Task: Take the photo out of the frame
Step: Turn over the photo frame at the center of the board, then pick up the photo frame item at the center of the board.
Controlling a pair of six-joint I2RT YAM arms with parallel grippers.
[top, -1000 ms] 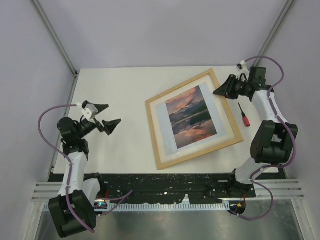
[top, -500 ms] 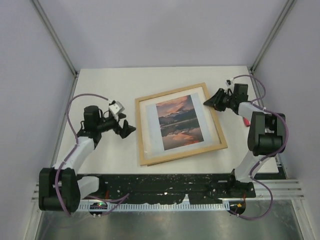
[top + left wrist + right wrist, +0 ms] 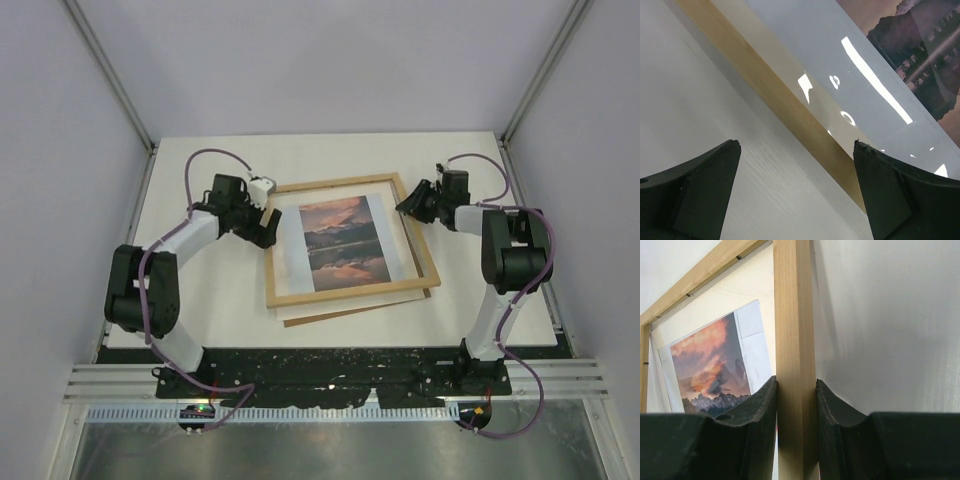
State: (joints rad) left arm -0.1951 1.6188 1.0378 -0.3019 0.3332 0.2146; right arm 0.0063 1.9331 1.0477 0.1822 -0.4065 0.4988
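Pale grey walls and metal corner posts close in a white table, and the light-wood frame lies flat near its middle, face up and slightly askew. The photo, an orange and pink sunset over dark mountains and water, sits inside the frame behind a wide pale border.

A thin brown board shows just past the frame's near rail, apparently underneath it, though the overhead view is too small to be sure how it lies.

The left gripper is at the frame's left rail, towards the far corner. Its wrist camera shows the left gripper spread as wide as it goes, with nothing between the fingers. The wooden rail runs diagonally through the gap below them, and the photo shows under glossy, reflecting glazing.

The right gripper is at the far end of the frame's right rail. In its own camera the right gripper straddles that rail, narrowly parted, with its fingers set against the rail's inner and outer sides. The photo lies to the left of the gripped rail.
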